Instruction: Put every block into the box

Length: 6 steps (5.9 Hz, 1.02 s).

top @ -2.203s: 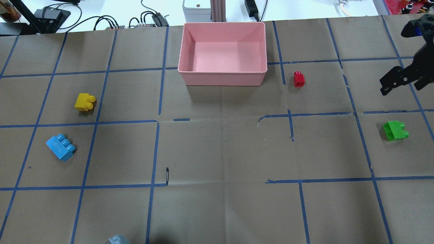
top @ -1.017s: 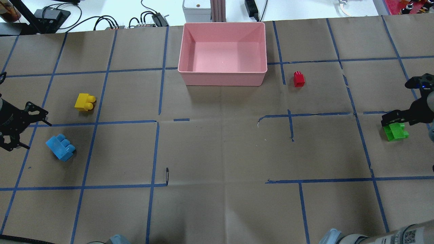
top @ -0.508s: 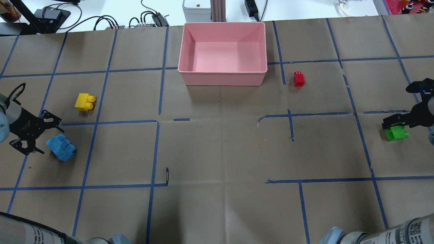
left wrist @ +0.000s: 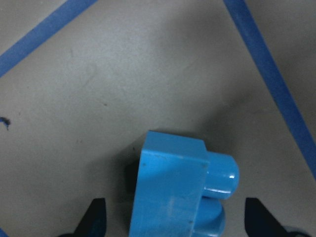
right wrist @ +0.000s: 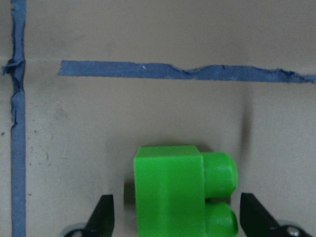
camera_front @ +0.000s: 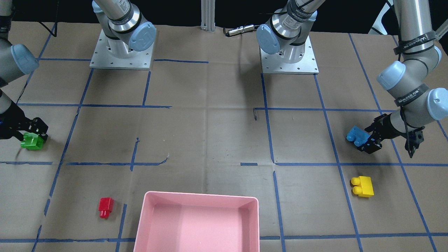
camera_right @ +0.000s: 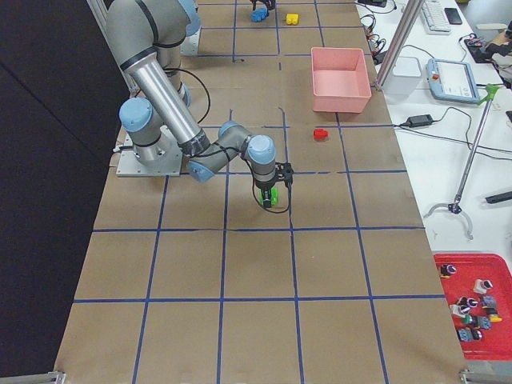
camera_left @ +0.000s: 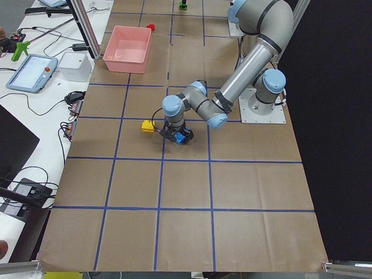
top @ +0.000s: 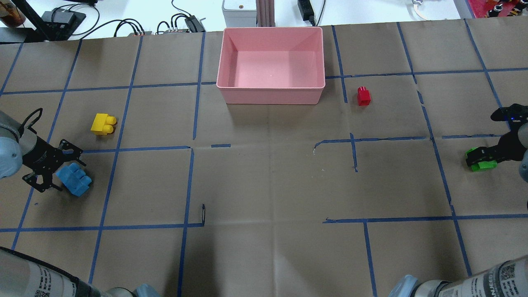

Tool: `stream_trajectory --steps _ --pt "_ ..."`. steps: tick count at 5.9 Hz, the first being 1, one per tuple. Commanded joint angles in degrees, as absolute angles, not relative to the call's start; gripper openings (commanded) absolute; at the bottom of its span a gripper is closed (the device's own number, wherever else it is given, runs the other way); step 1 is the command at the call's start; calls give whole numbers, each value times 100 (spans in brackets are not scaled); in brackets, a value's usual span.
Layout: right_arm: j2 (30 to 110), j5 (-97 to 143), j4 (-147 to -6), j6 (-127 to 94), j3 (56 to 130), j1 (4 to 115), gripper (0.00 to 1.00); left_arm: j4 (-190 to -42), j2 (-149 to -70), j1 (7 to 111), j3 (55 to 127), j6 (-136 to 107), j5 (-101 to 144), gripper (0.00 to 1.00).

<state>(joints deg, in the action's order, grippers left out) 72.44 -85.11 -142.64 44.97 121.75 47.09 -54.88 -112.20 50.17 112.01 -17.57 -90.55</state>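
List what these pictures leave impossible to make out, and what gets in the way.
Light-blue brick: left wrist view, bottom edge cuts off its third stud.
Green brick: overhead view, right gripper partly covers it.
Pink box: front-facing view, bottom edge cuts off its camera-side wall.
Red brick: exterior left view, too small to show its stud.

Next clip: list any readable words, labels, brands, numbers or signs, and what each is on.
"WANJEED" (small, roughly): black strap on the left arm, front-facing view; the upper strap shows the same print.
Unreadable: code sticker on the right arm, overhead view; tablet screen, exterior left view.
No text: pink box, blue block, green block.
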Motion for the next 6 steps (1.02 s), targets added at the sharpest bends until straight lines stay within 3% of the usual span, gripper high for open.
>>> stream_trajectory --steps 1,3,4,6 --pt "7286 -8420 -14204 4491 12121 4702 7 -5327 -11268 5010 11197 -1714 -9062 89" --pt "7835 -8481 -13541 4439 11588 4780 4 -5317 -11215 5018 11189 -1714 -9009 70" --pt "8336 -8447 -12465 4056 10931 5173 4 -5317 -11197 5019 11188 -1714 -8991 65" --pt "8176 -8482 -11491 2933 9595 6637 4 -5343 -11180 5027 11171 -1696 -8835 45"
